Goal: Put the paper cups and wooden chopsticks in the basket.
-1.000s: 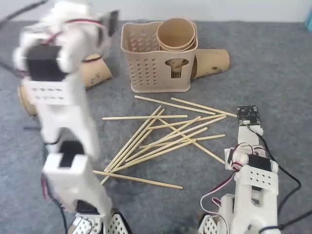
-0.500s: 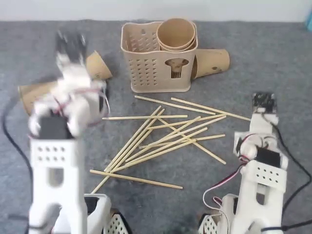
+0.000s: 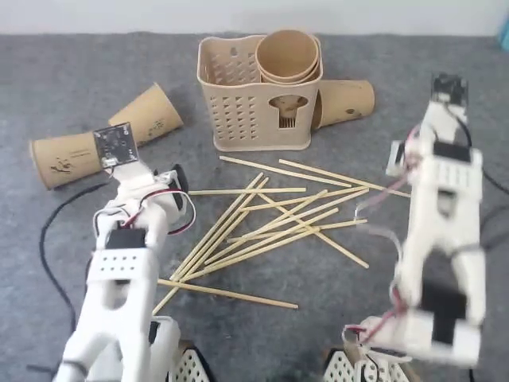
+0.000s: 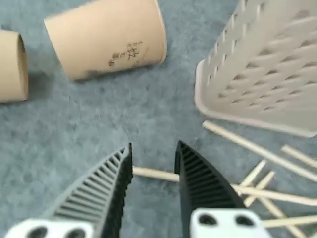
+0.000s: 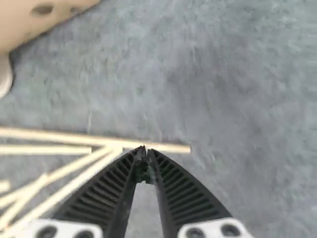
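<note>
Looks down past the left gripper [image 4: 154, 145], black jaws parted above a wooden chopstick [image 4: 153, 173] lying crosswise on the grey carpet [image 4: 99, 114]; finds a paper cup [image 4: 106, 37] on its side farther off, a second cup [image 4: 12, 64] near it but apart; catches the perforated basket [image 4: 262, 64], more chopsticks [image 4: 247, 146] strewn near its base.

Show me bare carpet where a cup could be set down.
Free: the far-left corner, bordered by the basket and the two lying cups; also the patch just nearer than the chopsticks, towards the right. Crowded: the middle, under the chopsticks.
</note>
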You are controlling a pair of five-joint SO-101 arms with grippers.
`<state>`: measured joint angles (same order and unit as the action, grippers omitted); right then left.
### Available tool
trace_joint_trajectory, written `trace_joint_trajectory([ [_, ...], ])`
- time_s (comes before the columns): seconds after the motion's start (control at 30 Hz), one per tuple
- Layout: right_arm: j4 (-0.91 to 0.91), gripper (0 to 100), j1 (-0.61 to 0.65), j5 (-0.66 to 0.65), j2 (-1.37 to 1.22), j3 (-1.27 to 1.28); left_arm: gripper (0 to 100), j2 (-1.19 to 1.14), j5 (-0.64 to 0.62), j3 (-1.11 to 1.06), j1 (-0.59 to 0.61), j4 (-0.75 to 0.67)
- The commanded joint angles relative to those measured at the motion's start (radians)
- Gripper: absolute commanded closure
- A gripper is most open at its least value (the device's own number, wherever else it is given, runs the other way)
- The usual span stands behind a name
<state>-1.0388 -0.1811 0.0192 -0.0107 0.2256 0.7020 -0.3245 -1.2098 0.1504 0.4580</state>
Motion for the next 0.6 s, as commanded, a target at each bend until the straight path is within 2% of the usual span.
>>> trace_joint_trajectory([
  [0.0,-0.096,99.0,0.018,0.061,-0.226,-0.404,87,-0.172,-0.014,0.096,0.037,-0.06],
  [0.13,-0.226,99.0,0.018,0.137,-0.478,-0.836,87,-0.281,-0.015,0.183,0.072,-0.031],
  [0.27,-0.283,99.0,0.048,0.152,-0.707,-1.25,87,-0.33,-0.015,0.239,0.068,0.026],
  [0.43,-0.186,99.0,0.093,0.144,-0.975,-1.643,87,-0.333,-0.015,0.239,0.066,0.026],
  [0.57,-0.065,99.0,0.148,0.086,-1.132,-1.792,87,-0.333,-0.014,0.239,0.066,0.025],
])
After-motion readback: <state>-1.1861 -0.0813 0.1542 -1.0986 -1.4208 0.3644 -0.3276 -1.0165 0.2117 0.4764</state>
